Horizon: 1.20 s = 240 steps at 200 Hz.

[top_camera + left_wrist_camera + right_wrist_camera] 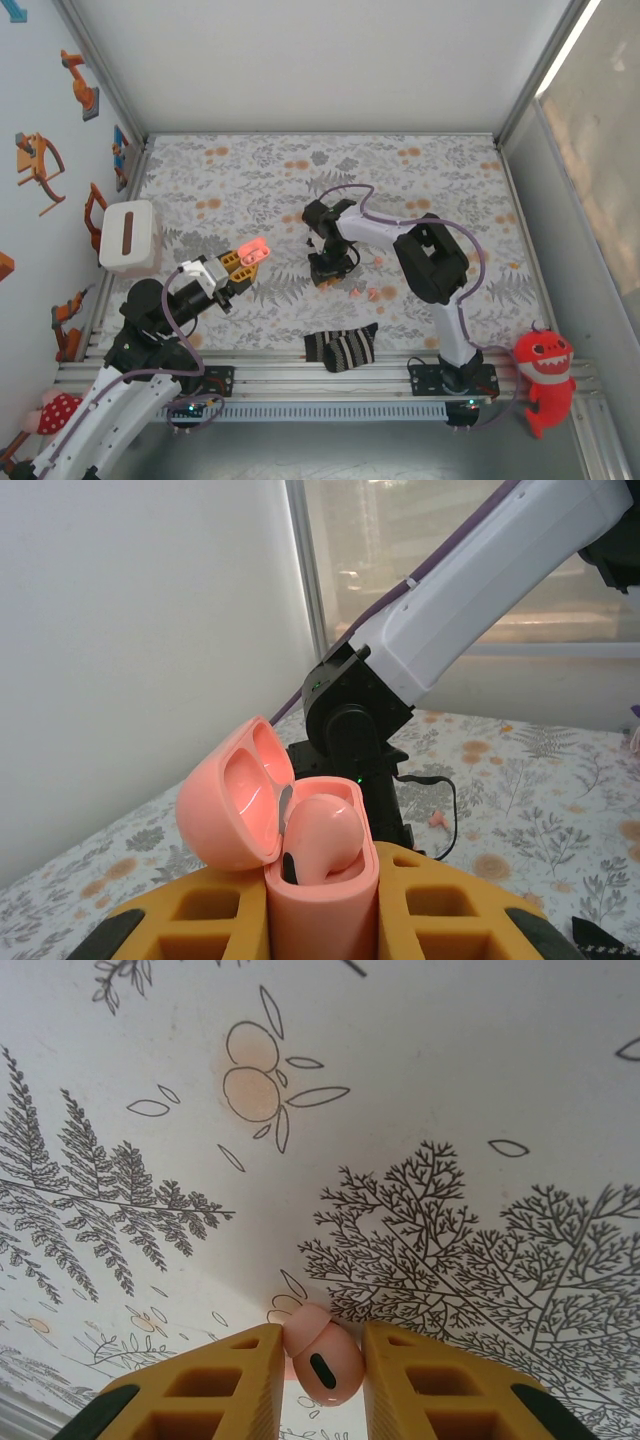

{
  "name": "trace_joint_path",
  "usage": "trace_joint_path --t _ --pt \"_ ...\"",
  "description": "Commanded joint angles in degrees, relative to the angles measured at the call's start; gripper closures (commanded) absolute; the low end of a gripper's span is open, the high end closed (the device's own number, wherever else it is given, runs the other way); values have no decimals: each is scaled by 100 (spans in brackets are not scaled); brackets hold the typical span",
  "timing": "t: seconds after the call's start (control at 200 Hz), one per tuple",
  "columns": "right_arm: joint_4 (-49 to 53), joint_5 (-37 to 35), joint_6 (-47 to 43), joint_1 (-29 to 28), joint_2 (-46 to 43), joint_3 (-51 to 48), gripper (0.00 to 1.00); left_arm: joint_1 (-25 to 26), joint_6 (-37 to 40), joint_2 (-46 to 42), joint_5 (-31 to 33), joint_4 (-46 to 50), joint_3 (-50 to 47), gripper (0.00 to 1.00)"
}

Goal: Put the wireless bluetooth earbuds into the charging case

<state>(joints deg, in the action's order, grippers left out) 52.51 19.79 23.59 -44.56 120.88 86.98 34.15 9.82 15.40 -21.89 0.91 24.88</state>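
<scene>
Top external: the left arm extends forward and to the right over the floral cloth. The left gripper is clamped on the charging case, whose lid stands tipped open. Left wrist: a seated earbud sits in the case. The right arm is bent back toward the centre, with the right gripper pointing down. Right wrist: its fingers pinch a second earbud close to the cloth. Loose earbuds lie nearby.
</scene>
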Motion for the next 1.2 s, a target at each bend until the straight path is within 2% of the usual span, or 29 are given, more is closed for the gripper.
trace_joint_path --t 0.0,0.611,0.916,1.197 --pt "17 28 13 -150 167 8 75 30 28 -63 -59 -82 131 100" --pt "-64 -1133 -595 -141 -1207 -10 78 30 -99 173 -52 -173 116 100" --pt "-137 -2100 -1490 -132 -2588 -58 79 29 -410 522 -128 -632 -31 100" --pt "-708 -2143 -2728 -149 -3845 -251 79 30 -612 1014 -367 -1377 -152 100"
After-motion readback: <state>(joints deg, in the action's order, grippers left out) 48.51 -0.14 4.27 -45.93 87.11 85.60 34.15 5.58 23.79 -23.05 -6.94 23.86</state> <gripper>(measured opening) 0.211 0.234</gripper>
